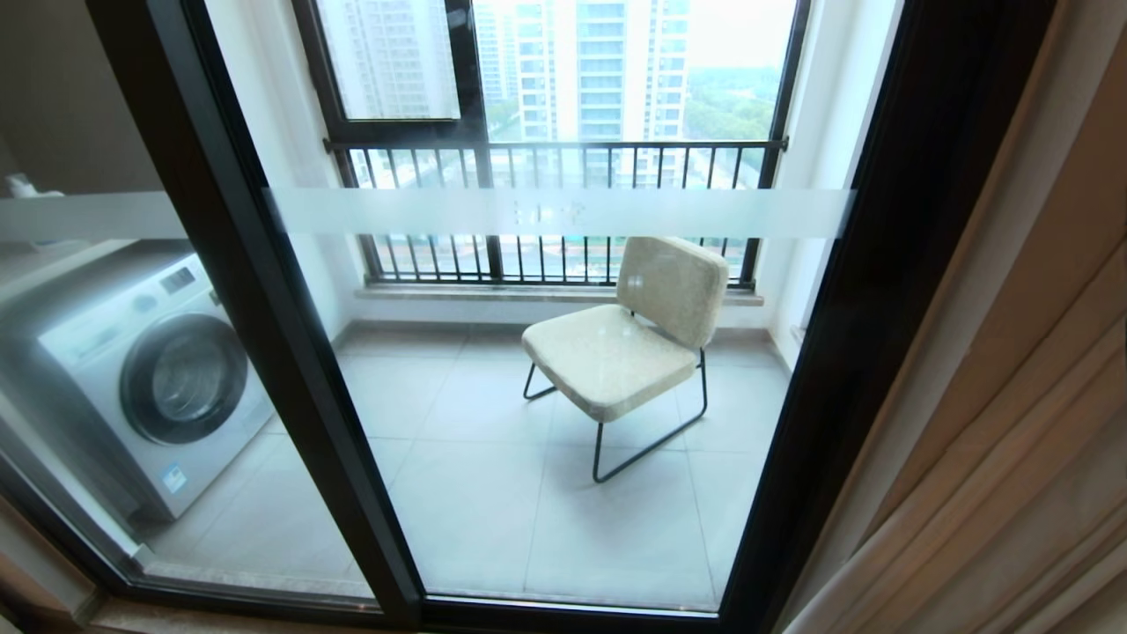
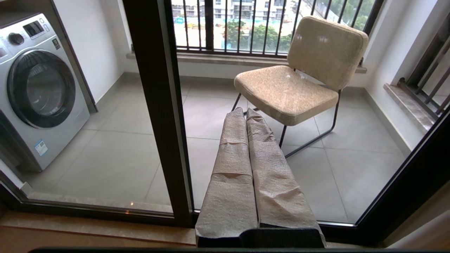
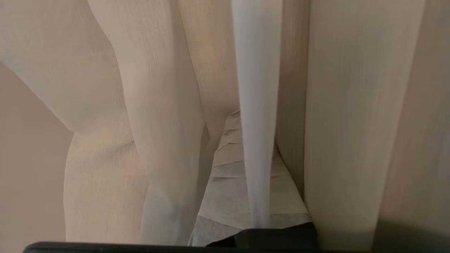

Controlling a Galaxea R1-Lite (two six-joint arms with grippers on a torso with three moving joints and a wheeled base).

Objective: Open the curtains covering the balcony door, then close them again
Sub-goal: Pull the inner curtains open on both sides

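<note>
Right wrist view: right hand (image 3: 242, 147) closed, buried mid-frame among the curtains (image 3: 168, 105), probably to drag them shut; left hand (image 2: 246, 116) closed, parked.

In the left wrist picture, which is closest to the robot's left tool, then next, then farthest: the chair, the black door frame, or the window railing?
From the left tool:
1. Black door frame, right beside it, nearest.
2. Chair, just past the glass on the balcony floor.
3. Window railing, behind the chair, farthest.

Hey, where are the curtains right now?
In the head view the curtains hang bunched at the far right, beside the balcony door's black frame; the right claw is buried among their folds.
</note>
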